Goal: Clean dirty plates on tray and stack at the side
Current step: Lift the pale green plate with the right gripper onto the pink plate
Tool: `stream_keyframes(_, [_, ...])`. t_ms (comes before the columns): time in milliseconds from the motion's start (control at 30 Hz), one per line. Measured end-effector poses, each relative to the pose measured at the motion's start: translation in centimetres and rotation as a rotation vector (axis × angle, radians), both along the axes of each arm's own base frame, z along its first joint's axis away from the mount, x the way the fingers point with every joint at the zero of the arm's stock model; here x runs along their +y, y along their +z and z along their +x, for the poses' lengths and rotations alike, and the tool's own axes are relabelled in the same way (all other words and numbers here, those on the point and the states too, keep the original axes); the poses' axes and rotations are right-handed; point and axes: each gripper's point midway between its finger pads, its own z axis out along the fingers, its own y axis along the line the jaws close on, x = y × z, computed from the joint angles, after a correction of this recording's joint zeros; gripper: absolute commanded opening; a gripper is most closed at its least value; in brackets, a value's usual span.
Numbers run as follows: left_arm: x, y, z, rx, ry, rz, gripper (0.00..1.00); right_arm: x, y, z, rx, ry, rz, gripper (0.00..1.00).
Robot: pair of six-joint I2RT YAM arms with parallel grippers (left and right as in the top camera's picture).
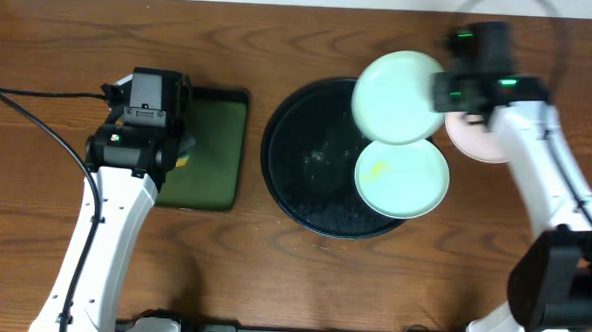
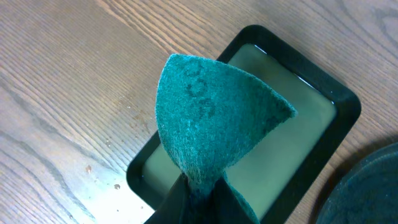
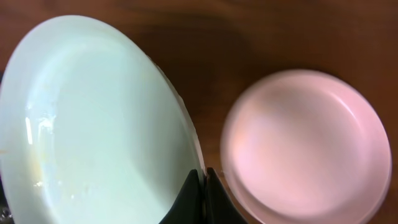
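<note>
Right hand [image 3: 200,186]: pinching the round mint-green plate's [image 3: 93,124] rim, over the glossy black round tray's [image 1: 288,176] far-right edge.
Left hand [image 2: 198,198]: clamped on the teal scouring pad [image 2: 211,112].
Your move: lower it level, centred on the pale pinkish round plate [image 3: 305,143].

From overhead, my right arm [image 1: 550,187] covers one side of the pinkish plate [image 1: 467,143]. At my right wrist that plate is blurred, and the mint plate [image 3: 93,124] I pinch runs off the left and bottom edges. At my left wrist, only an arc of the black tray [image 2: 367,186] shows, and the scouring pad [image 2: 211,118] hides part of the green tray [image 2: 298,143].
</note>
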Motion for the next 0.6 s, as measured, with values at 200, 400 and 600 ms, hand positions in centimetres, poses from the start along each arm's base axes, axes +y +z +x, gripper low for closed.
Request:
stream_keyframes(200, [0.0, 0.0, 0.1, -0.003, 0.000, 0.000, 0.08, -9.9, -0.4, -1.7, 0.039, -0.235, 0.130, 0.01])
stream_keyframes(400, [0.0, 0.1, 0.3, -0.013, 0.000, -0.001, 0.07, -15.7, -0.5, -3.0, 0.031, -0.408, 0.124, 0.01])
stream_keyframes(600, [0.0, -0.4, 0.4, 0.002, 0.000, 0.000, 0.08, -18.0, -1.1, -3.5, 0.033, -0.503, 0.069, 0.01])
